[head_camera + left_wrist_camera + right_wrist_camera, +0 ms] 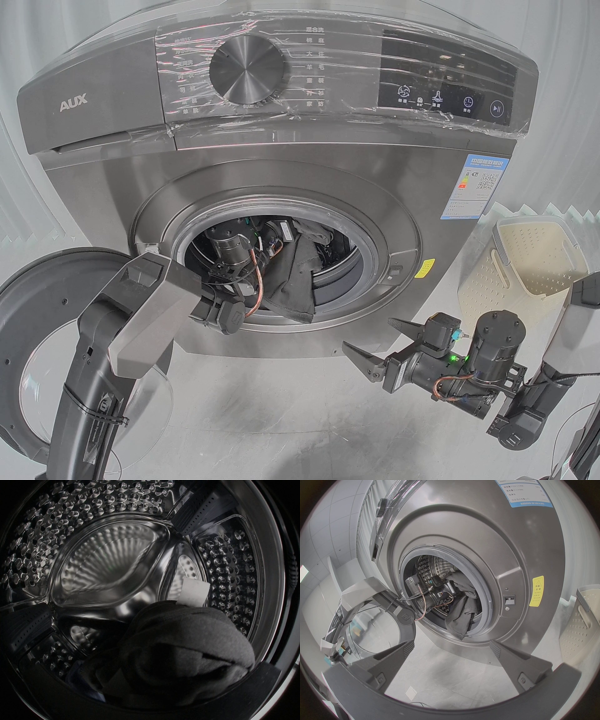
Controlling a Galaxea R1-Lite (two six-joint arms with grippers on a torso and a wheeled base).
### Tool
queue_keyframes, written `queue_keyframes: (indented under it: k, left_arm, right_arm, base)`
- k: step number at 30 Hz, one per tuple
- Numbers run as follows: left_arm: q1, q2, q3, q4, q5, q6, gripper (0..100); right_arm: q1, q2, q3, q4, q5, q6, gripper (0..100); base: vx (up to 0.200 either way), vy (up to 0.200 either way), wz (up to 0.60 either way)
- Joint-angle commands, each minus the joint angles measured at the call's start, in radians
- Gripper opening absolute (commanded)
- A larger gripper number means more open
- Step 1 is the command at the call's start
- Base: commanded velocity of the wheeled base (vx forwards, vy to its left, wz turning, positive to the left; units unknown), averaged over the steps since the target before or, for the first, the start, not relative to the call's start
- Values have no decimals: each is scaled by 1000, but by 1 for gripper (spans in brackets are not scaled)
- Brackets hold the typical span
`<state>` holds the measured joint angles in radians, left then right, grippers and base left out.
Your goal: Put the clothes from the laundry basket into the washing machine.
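The grey washing machine (275, 162) stands with its round opening (275, 262) uncovered. A dark grey garment (294, 275) hangs partly over the opening's lower rim and partly inside the steel drum (106, 561). In the left wrist view the bunched garment (187, 642) lies close in front, with a white label (192, 592) sticking up. My left arm's wrist (234, 250) is inside the opening, its far end hidden behind the cloth. My right gripper (375, 347) hangs open and holds nothing, low before the machine and right of the opening. The cream laundry basket (537, 262) leans by the machine's right side.
The machine's round door (37, 350) is swung open to the left, beside my left arm. Pale floor (300, 412) stretches in front of the machine. In the right wrist view the basket (581, 627) is at the edge, the garment (462, 611) draped over the rim.
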<state>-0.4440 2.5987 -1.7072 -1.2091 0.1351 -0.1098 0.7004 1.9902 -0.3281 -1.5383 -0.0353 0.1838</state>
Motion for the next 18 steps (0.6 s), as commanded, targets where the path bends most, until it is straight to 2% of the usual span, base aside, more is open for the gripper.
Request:
queue_keyframes:
  k: [1,2,6,11,13,14,16,18]
  left_arm:
    - [-4,23,-3,8,6,-4,0]
    - [-5,20,5,8,6,-5,100]
    - [-12,-12,77,-13,4,-2,100]
    - [-15,-181,348,53,-12,-2,100]
    - [-18,-212,399,74,-15,-1,100]
    - [-30,-258,477,108,-37,1,100]
    - [-42,-285,520,125,-65,-1,100]
    - [-56,-285,535,134,-72,5,100]
  right_arm:
    - [4,4,-2,0,0,0,100]
    - [4,4,0,0,0,0,100]
    - [5,4,-9,0,-1,0,100]
    - [4,4,-12,-2,0,0,100]
    - [5,4,-12,-2,0,0,100]
    - [5,4,-16,-2,-1,0,100]
    - [13,4,-20,-2,-1,2,100]
    - [16,4,-23,-2,-1,2,100]
  base:
    - [0,0,0]
    - [0,0,0]
    - [0,0,0]
    - [0,0,0]
    - [0,0,0]
    - [0,0,0]
    - [0,0,0]
    - [0,0,0]
